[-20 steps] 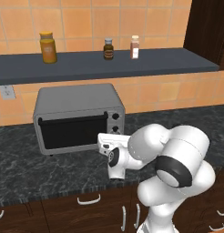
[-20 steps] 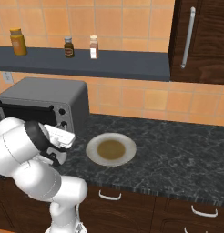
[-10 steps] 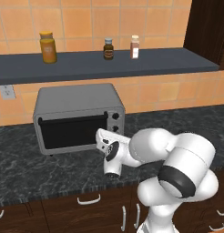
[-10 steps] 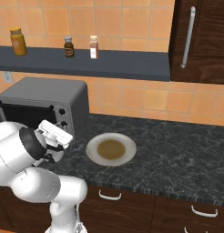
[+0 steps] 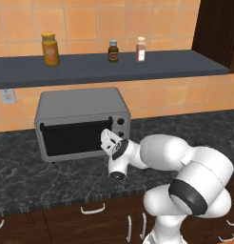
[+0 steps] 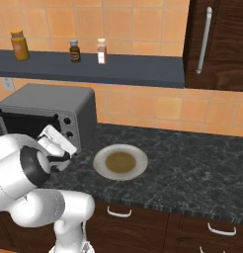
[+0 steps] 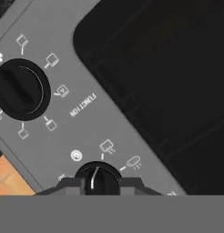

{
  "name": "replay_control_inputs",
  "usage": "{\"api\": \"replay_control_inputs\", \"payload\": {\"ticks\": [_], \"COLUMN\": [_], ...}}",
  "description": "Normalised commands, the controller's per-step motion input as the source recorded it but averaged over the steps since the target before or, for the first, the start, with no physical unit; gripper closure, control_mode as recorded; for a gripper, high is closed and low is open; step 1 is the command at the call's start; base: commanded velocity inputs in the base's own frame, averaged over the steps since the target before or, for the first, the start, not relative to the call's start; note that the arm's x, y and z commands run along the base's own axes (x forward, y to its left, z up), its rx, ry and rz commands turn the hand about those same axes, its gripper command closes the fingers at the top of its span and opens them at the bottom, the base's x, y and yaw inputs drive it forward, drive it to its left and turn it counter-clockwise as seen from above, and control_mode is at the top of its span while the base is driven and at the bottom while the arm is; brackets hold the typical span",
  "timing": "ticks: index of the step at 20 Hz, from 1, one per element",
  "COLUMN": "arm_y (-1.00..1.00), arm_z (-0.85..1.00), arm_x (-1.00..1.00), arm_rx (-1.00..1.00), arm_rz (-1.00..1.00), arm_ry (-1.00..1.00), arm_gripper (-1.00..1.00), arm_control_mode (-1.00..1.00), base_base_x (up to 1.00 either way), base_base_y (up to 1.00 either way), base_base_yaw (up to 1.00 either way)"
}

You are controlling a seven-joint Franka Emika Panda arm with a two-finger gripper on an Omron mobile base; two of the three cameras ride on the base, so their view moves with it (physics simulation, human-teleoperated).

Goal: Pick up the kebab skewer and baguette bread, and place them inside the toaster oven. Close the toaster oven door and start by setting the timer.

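Now your pincer (image 7: pixel 99 185) was clamped on a black knob (image 7: pixel 98 178) at 6 o'clock in the hand view, on the toaster oven (image 5: pixel 81 121). Its door (image 5: pixel 73 138) stood shut; open bench (image 6: pixel 192 163) lay beyond the plate (image 6: pixel 120 162).

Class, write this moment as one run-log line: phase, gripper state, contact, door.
phase: setting timer | gripper: shut on lower knob | toaster oven | toaster oven door: closed | plate: no food

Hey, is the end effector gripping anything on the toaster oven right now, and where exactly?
Yes. The end effector is shut on a black knob on the toaster oven control panel, its fingertips pinching the knob's two sides, beside the closed toaster oven door.
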Motion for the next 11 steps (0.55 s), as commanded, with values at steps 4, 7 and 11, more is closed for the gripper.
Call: {"api": "replay_control_inputs", "payload": {"ticks": [4,7,11], "arm_y": [0.00,0.00,0.00], "arm_z": [0.43,0.44,0.46], "arm_x": [0.29,0.34,0.41], "arm_rx": [0.27,0.29,0.29], "arm_rz": [0.00,0.00,0.00], "arm_ry": [-0.02,-0.03,-0.03], "arm_gripper": [1.00,1.00,1.00], "arm_control_mode": [-1.00,-1.00,-1.00], "base_base_x": [0.00,0.00,0.00], "base_base_y": [0.00,0.00,0.00], "base_base_yaw": [0.00,0.00,0.00]}}
